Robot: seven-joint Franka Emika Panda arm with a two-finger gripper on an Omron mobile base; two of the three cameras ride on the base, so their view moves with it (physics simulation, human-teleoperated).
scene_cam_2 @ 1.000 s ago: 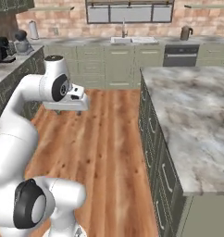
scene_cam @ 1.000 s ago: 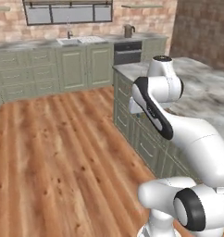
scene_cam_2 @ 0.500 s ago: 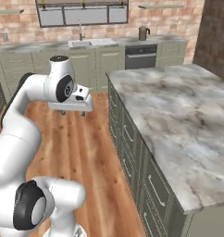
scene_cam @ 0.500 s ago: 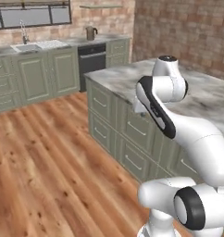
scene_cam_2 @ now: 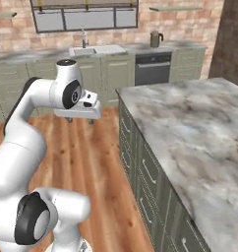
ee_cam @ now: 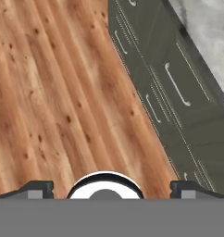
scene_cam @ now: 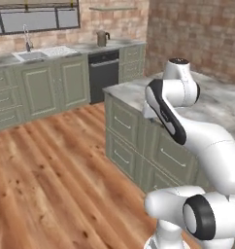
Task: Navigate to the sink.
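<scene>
Flat, even rendered light, moderately bright, no clear source. All views soft and low-res, slightly blurred. Wood floor shows no hard shadows. Marble tabletop looks pale, mild sheen. Island cabinet fronts beside the floor read dark.

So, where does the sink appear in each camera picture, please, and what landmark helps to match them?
Left base view: the sink is at the upper left, on the far counter.
Right base view: it is at top centre-left, under the window.
Hand view: wooden floor and island cabinets.
Shared landmark: the kettle, right of the sink.
</scene>
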